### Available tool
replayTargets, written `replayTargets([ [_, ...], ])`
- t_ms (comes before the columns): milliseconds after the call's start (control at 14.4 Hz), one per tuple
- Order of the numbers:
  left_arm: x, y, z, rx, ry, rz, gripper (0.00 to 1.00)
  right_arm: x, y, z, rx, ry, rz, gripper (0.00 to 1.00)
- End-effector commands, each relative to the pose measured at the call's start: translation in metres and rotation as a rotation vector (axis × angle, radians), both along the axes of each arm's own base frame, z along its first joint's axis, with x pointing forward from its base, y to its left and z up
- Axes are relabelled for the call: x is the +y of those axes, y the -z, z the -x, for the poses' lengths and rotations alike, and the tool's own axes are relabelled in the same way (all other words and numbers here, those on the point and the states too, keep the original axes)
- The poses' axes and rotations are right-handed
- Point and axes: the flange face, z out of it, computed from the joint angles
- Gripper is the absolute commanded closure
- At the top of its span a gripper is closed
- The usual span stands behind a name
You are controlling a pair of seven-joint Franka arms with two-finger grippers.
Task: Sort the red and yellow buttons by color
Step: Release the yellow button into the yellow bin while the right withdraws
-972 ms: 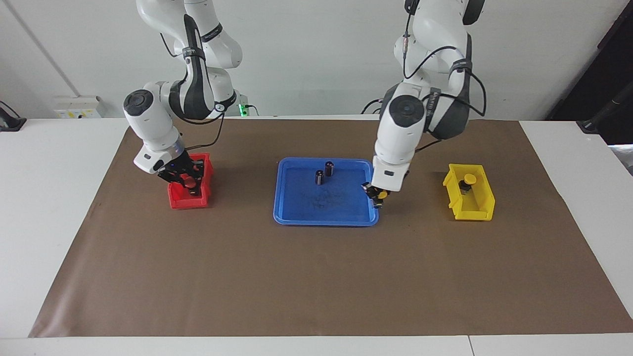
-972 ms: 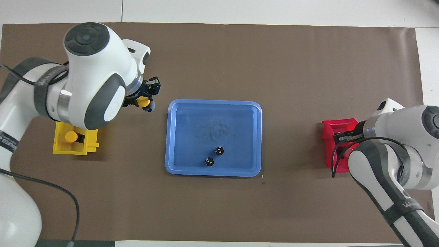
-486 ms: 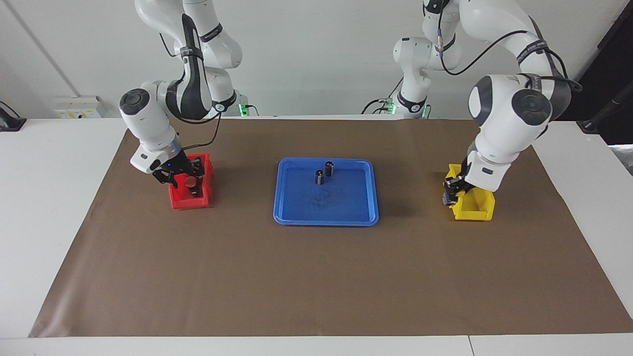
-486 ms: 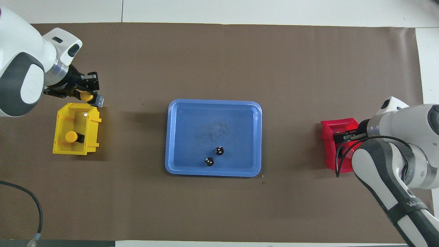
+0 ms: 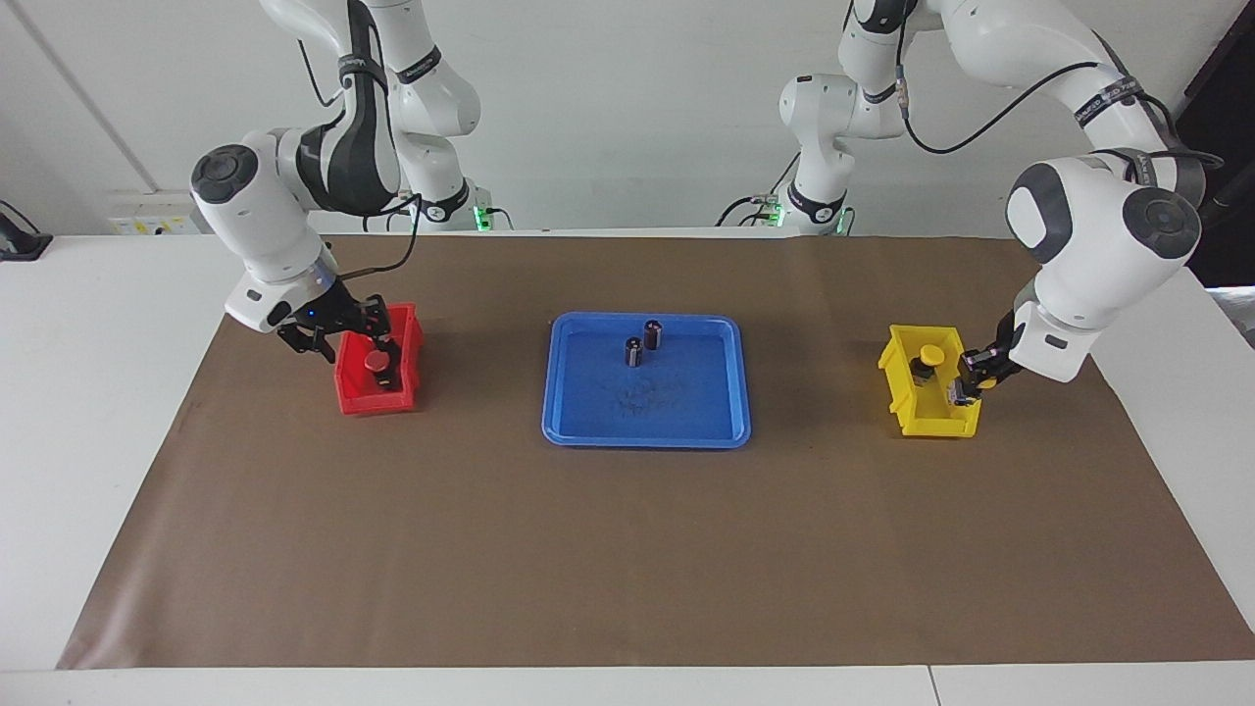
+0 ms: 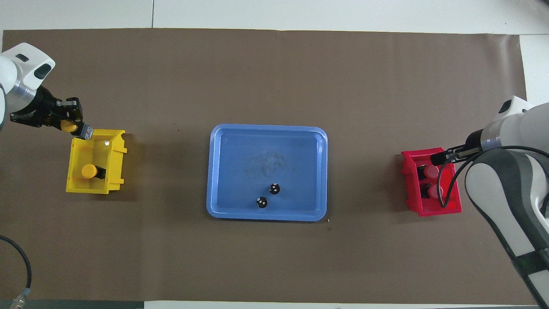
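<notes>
blue tray (image 5: 730, 407); red bin (image 5: 353, 400); yellow bin (image 5: 897, 392)

Both arms carry glossy white rounded shells with dark grey to black joint sections and round grey end caps at the elbows. A dark band with white lettering wraps each forearm. Thin black cables run loosely along the outside of both arms, looping free near the wrists. The left gripper (image 5: 973, 384) and the right gripper (image 5: 338, 333) are black, angular assemblies mounted under white wrist housings. A small blue light shows at the right wrist; green lights show at the arm bases.
</notes>
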Motion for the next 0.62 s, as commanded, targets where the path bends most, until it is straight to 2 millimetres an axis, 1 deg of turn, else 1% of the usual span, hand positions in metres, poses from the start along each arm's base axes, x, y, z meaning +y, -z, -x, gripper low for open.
replayTargets([
  [0,0.007,0.011,0.022,-0.009,-0.058,0.020,0.98,0.004,-0.046,-0.010,0.008,0.058,-0.013,0.19],
  [69,0.008,0.018,0.030,-0.009,-0.073,0.025,0.98,0.005,-0.063,-0.009,0.011,0.060,-0.012,0.17],
  [139,0.010,0.027,0.038,-0.029,-0.071,0.032,0.98,0.005,-0.082,-0.008,0.020,0.078,-0.011,0.12],
  [208,0.011,0.035,0.042,-0.054,-0.071,0.035,0.98,0.003,-0.107,-0.006,0.021,0.102,-0.004,0.04],
  [278,0.011,0.039,0.045,-0.062,-0.069,0.038,0.98,0.002,-0.129,-0.007,0.014,0.109,0.005,0.00],
  [347,0.011,0.038,0.047,-0.071,-0.068,0.040,0.98,-0.004,-0.146,-0.008,0.021,0.121,0.003,0.00],
  [417,0.011,0.042,0.049,-0.074,-0.069,0.040,0.98,-0.011,-0.154,-0.012,0.044,0.130,0.000,0.00],
  [486,0.011,0.046,0.053,-0.090,-0.071,0.043,0.98,-0.025,-0.163,-0.016,0.056,0.151,-0.003,0.00],
  [556,0.012,0.053,0.058,-0.097,-0.072,0.046,0.98,-0.034,-0.174,-0.016,0.044,0.165,0.008,0.00],
])
